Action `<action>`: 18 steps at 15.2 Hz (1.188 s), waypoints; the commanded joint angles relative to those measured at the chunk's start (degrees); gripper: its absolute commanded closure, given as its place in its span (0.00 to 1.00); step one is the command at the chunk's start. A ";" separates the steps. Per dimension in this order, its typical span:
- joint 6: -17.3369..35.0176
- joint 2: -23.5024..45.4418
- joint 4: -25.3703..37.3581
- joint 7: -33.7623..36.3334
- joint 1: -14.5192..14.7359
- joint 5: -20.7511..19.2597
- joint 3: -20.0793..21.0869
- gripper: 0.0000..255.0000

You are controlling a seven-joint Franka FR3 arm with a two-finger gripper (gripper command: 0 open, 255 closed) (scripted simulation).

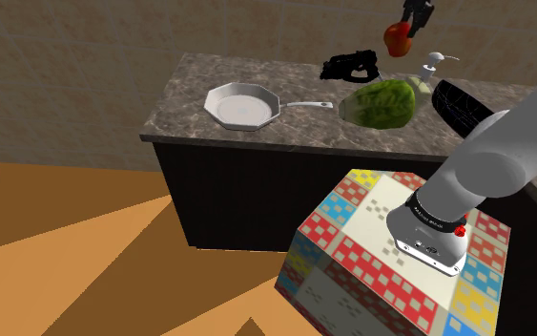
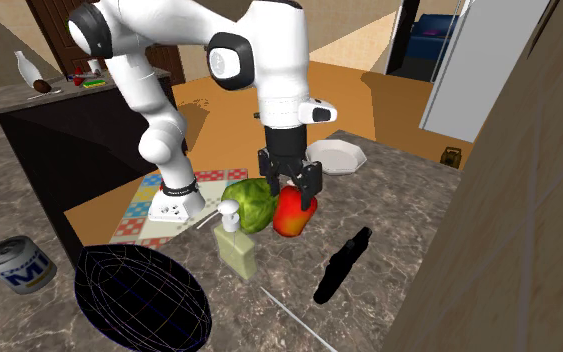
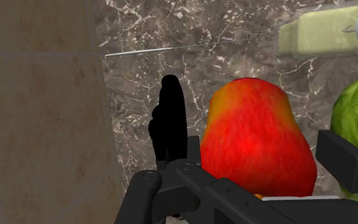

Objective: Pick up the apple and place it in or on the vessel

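Note:
My gripper (image 1: 405,27) is shut on a red and yellow apple (image 1: 397,38) and holds it in the air over the far right of the stone counter (image 1: 257,143). In the second exterior view the apple (image 2: 294,212) hangs in the gripper (image 2: 291,195) just above the countertop, close to the wall. The wrist view has the apple (image 3: 257,140) clasped between the two fingers of the gripper (image 3: 266,168). A white pan (image 1: 242,105) with a long handle lies on the counter's left part, well away from the apple. A black wire-mesh bowl (image 1: 459,105) sits at the counter's right end.
Below the apple stand a green lettuce head (image 1: 381,103), a soap dispenser (image 1: 428,72) and a black gun-shaped object lying flat. A tin can (image 2: 16,263) rests near the mesh bowl (image 2: 139,300). A tan wall (image 3: 37,108) runs along the counter's back.

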 commanded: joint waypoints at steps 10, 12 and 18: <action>-3.20 -16.56 -9.50 -5.99 -8.30 -10.21 -1.89 1.00; -4.09 -18.94 -10.33 -7.68 -9.91 -11.61 -2.49 1.00; -6.85 -24.84 -11.26 -13.68 -14.48 -15.23 -4.99 1.00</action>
